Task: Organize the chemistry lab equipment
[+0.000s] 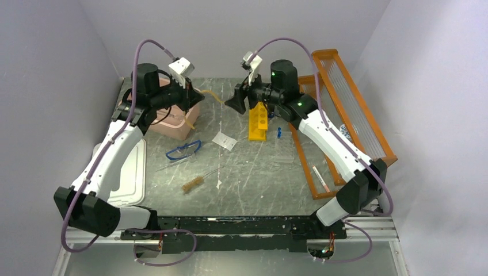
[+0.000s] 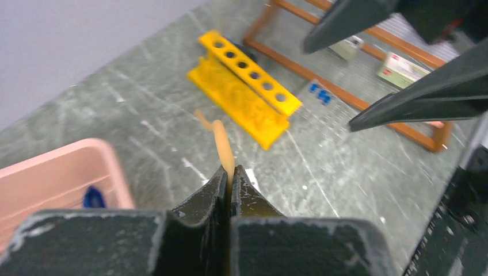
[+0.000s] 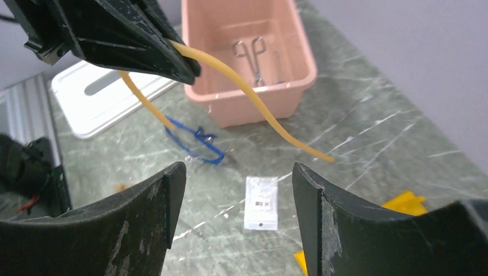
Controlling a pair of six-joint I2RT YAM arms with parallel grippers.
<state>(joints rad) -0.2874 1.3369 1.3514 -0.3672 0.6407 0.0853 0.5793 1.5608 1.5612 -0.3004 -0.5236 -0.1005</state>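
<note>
The left gripper (image 2: pixel 230 175) has its fingers pressed together on the amber rubber tubing (image 2: pixel 222 144) and pinches it in the air above the table. From the pinch one part of the tubing runs forward and sags, with its free end pointing toward the yellow rack (image 2: pixel 247 95). The other part hangs down toward the blue-framed goggles (image 3: pixel 195 144). The right gripper (image 3: pixel 236 172) is near, its fingers spread and holding nothing. Below it lies the white packet (image 3: pixel 262 202). Farther away, metal scissors (image 3: pixel 250 54) lie in the pink tub (image 3: pixel 230 112).

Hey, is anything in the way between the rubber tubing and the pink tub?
Nothing visible. The left gripper has its jaws shut on the amber tubing close by the pink tub, which is open on top with scissors inside.
</note>
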